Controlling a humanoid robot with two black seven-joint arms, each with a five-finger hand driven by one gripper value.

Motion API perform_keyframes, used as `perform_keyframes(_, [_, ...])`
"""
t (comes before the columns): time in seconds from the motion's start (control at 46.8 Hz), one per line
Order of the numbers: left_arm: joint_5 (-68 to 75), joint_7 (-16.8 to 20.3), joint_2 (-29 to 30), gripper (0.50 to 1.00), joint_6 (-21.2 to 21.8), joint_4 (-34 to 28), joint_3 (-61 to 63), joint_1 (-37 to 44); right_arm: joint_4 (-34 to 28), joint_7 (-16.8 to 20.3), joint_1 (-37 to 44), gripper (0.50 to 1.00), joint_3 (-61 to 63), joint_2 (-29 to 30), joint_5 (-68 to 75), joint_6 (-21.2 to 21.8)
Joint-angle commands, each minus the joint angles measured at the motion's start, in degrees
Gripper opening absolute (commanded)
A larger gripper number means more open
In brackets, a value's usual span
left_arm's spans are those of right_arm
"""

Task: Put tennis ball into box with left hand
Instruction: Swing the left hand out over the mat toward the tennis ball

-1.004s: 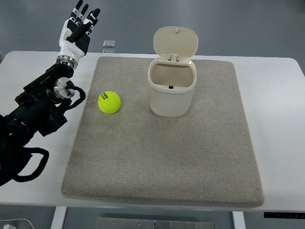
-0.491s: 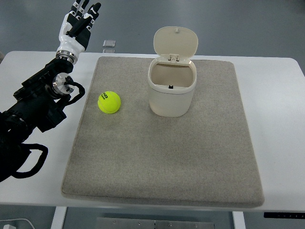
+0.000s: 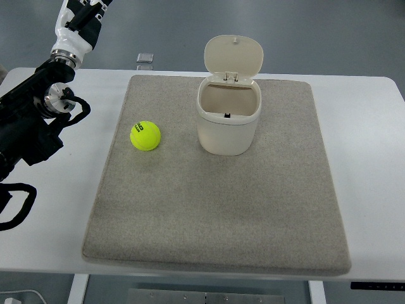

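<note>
White table (image 3: pixel 367 126) carries a grey mat (image 3: pixel 215 215); on it, the box (image 3: pixel 228 117) stands lid up, with the ball (image 3: pixel 145 135) at its nine o'clock, apart. Left hand (image 3: pixel 77 22) sits at the frame's eleven o'clock, fingers cropped, so I cannot tell its opening; it holds nothing. Ball lies toward its five o'clock. Best approach: descend over the ball, fingers spread.

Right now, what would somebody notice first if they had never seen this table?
Probably the bright yellow tennis ball, alone on the left part of the grey mat. Right of it stands a cream bin with its lid flipped up. The robot's black left arm reaches in at the far left, away from the ball.
</note>
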State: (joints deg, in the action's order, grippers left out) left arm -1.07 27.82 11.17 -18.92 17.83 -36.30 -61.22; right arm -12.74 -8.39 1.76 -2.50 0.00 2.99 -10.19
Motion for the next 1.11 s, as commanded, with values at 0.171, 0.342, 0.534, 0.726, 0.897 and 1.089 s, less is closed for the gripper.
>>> perform_keyframes(0.171, [0.0,-0.6,1.6,0.990,-2.8,0.0,9.4,-1.5,0.0,0.0,0.0,0.938,0.0,0.0,0.0,0.0])
perform_keyframes(0.342, [0.0,-2.0,4.5,0.988,-4.7,3.6,19.3,-2.8,0.0,0.0,0.0,0.938,0.0,0.0,0.0,0.0])
perform_keyframes(0.534, [0.0,-2.5,10.0,0.988,-5.0,10.8,27.9,-5.0,0.0,0.0,0.0,0.938,0.0,0.0,0.0,0.0])
perform_keyframes(0.726, [0.4,-2.5,15.1,0.979,-5.2,15.9,33.1,-7.6,0.0,0.0,0.0,0.938,0.0,0.0,0.0,0.0])
perform_keyframes(0.897, [5.9,-2.5,15.6,0.977,-5.6,16.1,36.6,-8.7,0.0,0.0,0.0,0.938,0.0,0.0,0.0,0.0])
perform_keyframes(1.089, [14.6,-2.5,17.0,0.977,-7.6,16.1,36.7,-8.9,0.0,-0.1,0.0,0.938,0.0,0.0,0.0,0.0])
